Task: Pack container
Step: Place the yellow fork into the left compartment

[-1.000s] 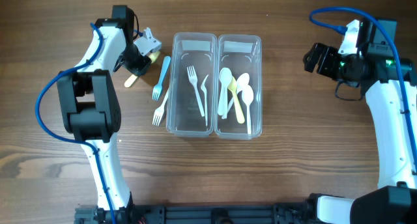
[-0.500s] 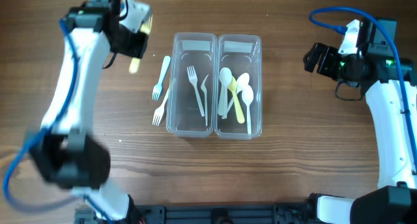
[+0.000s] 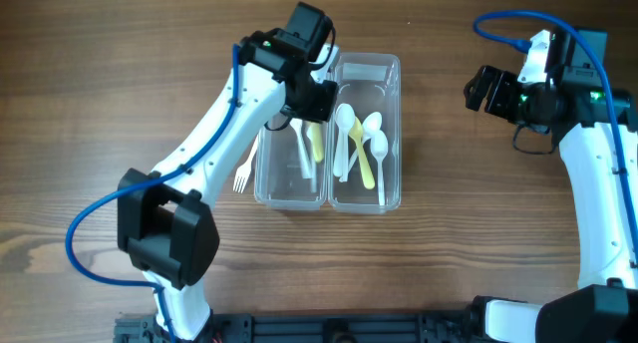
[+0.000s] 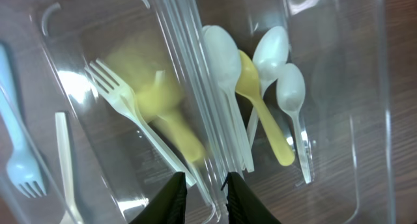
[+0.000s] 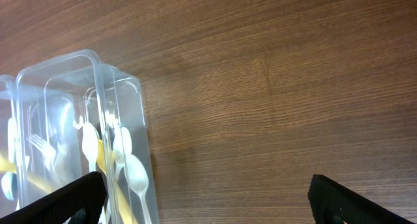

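1. Step in hand: placing the yellow utensil (image 4: 163, 113) in the fork tub (image 3: 261, 188). It shows blurred inside the tub, just under my left jaws; whether they grip it I cannot tell.
2. Next, probably: fetch the blue fork (image 4: 19, 165) off the counter. My right jaws are wide apart and empty.

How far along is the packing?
Done: white plastic fork in the left clear plastic tub, white and yellow spoons in the right tub. In hand: blurred yellow utensil seemingly dropping into the left tub below the open left gripper. Left: light blue fork and second white fork on the wooden table.
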{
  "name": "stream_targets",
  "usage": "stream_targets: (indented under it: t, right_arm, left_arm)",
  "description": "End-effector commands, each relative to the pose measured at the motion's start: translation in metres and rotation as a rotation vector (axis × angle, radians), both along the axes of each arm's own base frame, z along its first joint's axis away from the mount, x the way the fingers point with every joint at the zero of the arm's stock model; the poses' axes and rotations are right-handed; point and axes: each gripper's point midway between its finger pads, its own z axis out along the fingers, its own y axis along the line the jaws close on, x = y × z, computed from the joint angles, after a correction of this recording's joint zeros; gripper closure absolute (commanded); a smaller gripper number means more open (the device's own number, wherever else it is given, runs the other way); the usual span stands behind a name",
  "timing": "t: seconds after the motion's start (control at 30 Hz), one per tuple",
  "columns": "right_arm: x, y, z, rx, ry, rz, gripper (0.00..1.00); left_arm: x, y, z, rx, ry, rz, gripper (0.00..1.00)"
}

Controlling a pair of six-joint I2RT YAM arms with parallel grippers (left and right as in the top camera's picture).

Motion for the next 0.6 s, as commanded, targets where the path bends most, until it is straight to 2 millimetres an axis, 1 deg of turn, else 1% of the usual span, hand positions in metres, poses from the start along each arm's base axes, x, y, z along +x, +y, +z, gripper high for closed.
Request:
stream_targets:
  t: [0.0,0.03,0.07,0.1,0.13,0.17,0.2,0.27,0.3,0.33,0.4,0.5,0.53,0.57]
  right_arm:
    - [-0.001,0.0,-0.007,-0.003,0.014,0.009,0.0]
    - [-0.001,0.0,-0.007,-0.003,0.014,0.009,0.0]
    - [-0.001,0.0,-0.007,-0.004,0.014,0.009,0.0]
    - [-0.001,0.0,-0.007,-0.003,0.014,0.009,0.0]
    - [-0.001,0.0,-0.007,-0.003,0.014,0.009,0.0]
    - [-0.001,0.0,-0.007,-0.003,0.014,0.009,0.0]
    - [-0.001,0.0,-0.007,-0.003,0.014,0.009,0.0]
    - [-0.001,0.0,-0.007,-0.003,0.014,0.009,0.0]
    - [-0.001,0.0,-0.007,-0.003,0.014,0.009,0.0]
    - [-0.001,0.0,-0.007,-0.003,0.014,0.009,0.0]
    - [-0.001,0.0,-0.007,-0.003,0.014,0.009,0.0]
    - [-0.001,0.0,-0.007,-0.003,0.014,0.009,0.0]
    - [-0.001,0.0,-0.007,-0.003,0.014,0.009,0.0]
    - [-0.001,0.0,-0.007,-0.003,0.015,0.009,0.0]
  left_arm:
    - [0.011,0.018,0.023,-0.002,-0.054,0.106,0.74]
    - [0.012,0.022,0.029,-0.012,-0.064,0.127,0.7]
    - [0.014,0.029,0.04,-0.029,-0.082,0.149,0.66]
    - [0.014,0.035,0.049,-0.043,-0.096,0.16,0.6]
    - [0.014,0.039,0.059,-0.061,-0.113,0.17,0.51]
    - [0.014,0.043,0.067,-0.068,-0.133,0.171,0.37]
    - [0.013,0.049,0.074,-0.057,-0.157,0.145,0.29]
    - [0.014,0.061,0.081,-0.024,-0.196,0.087,0.22]
    - [0.017,0.073,0.082,0.002,-0.211,0.076,0.16]
    - [0.022,0.086,0.08,0.028,-0.215,0.096,0.16]
    - [0.033,0.114,0.068,0.094,-0.202,0.166,0.23]
    - [0.044,0.14,0.044,0.117,-0.139,0.254,0.3]
    - [0.048,0.151,0.029,0.125,-0.098,0.303,0.34]
    - [0.051,0.162,0.011,0.139,-0.05,0.33,0.35]
